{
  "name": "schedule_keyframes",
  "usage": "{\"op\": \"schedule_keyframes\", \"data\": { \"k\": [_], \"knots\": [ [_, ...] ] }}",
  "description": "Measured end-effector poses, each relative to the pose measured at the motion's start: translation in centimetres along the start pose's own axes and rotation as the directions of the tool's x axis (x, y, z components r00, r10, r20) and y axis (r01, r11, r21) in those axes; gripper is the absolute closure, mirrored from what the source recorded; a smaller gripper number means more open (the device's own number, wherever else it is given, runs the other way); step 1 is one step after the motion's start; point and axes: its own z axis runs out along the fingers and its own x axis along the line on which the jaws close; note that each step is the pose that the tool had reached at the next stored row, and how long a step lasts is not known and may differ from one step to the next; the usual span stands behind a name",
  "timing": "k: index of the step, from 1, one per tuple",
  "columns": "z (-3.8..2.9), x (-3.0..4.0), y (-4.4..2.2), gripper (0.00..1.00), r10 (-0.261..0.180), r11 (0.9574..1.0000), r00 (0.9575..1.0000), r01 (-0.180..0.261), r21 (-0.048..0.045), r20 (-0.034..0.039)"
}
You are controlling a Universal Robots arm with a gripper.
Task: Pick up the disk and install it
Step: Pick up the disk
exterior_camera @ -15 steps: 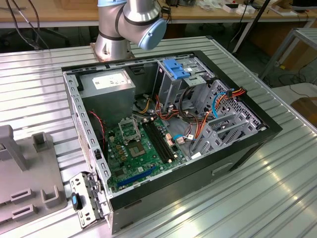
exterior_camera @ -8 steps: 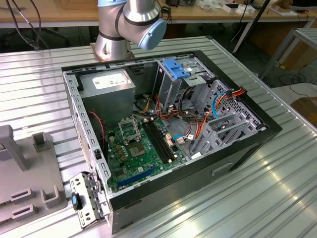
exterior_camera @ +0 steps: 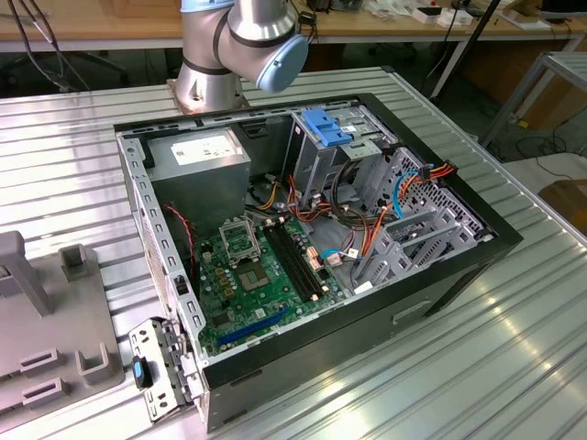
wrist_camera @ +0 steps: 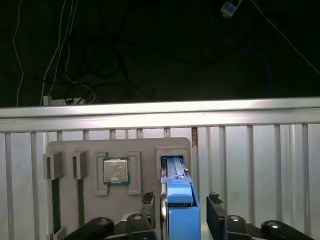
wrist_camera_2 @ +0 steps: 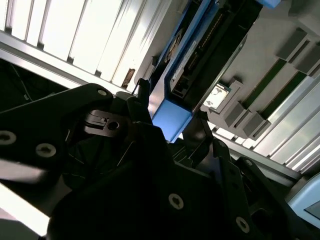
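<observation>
The disk (wrist_camera: 179, 210), a dark drive in a bright blue carrier, stands on edge in a slot of the grey fixture tray (wrist_camera: 120, 150). My gripper (wrist_camera: 180, 200) hangs over it, open, with one dark finger (wrist_camera: 147, 200) on each side and a small gap to the carrier. In the second wrist view the blue end tab of the disk (wrist_camera_2: 172, 120) sits between the two fingertips of the gripper (wrist_camera_2: 172, 107). The lower part of the disk is hidden by the slot and by the gripper body.
A processor chip (wrist_camera: 116, 170) lies in the tray beside the disk. The open computer case (exterior_camera: 312, 238) sits mid-table, holding the motherboard (exterior_camera: 257, 266) and an upright drive cage topped by a blue bracket (exterior_camera: 326, 124). The tray (exterior_camera: 46, 339) is at the exterior view's left.
</observation>
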Motion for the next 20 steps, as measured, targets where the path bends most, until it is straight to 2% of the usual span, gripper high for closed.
{"op": "schedule_keyframes", "data": {
  "k": [4, 5, 6, 9, 10, 11, 13, 14, 16, 20],
  "knots": [
    [0.04, 0.00, 0.00, 0.47, 0.000, 1.0000, 1.0000, 0.000, 0.0000, 0.0000],
    [0.04, 0.00, 0.00, 0.49, 0.000, 1.0000, 1.0000, 0.000, 0.0000, 0.0000],
    [0.05, 0.00, 0.00, 0.56, 0.000, 1.0000, 1.0000, 0.000, 0.0000, 0.0000],
    [0.06, 0.00, 0.00, 0.56, 0.000, 1.0000, 1.0000, 0.000, 0.0000, 0.0000],
    [0.07, 0.23, -0.01, 0.56, 0.000, 1.0000, 1.0000, 0.000, 0.0001, 0.0001],
    [0.07, 0.23, -0.07, 0.56, 0.027, 0.9996, 0.9996, -0.027, -0.0005, -0.0002],
    [0.07, 0.23, -0.08, 0.63, 0.029, 0.9996, 0.9996, -0.029, -0.0005, -0.0003],
    [0.07, 0.24, -0.08, 0.63, 0.029, 0.9996, 0.9996, -0.029, -0.0005, -0.0003],
    [0.07, 0.23, -0.08, 0.63, 0.023, 0.9997, 0.9997, -0.023, -0.0004, -0.0002],
    [0.07, 0.24, -0.08, 0.63, -0.027, 0.9996, 0.9996, 0.027, 0.0006, 0.0003]
  ]
}}
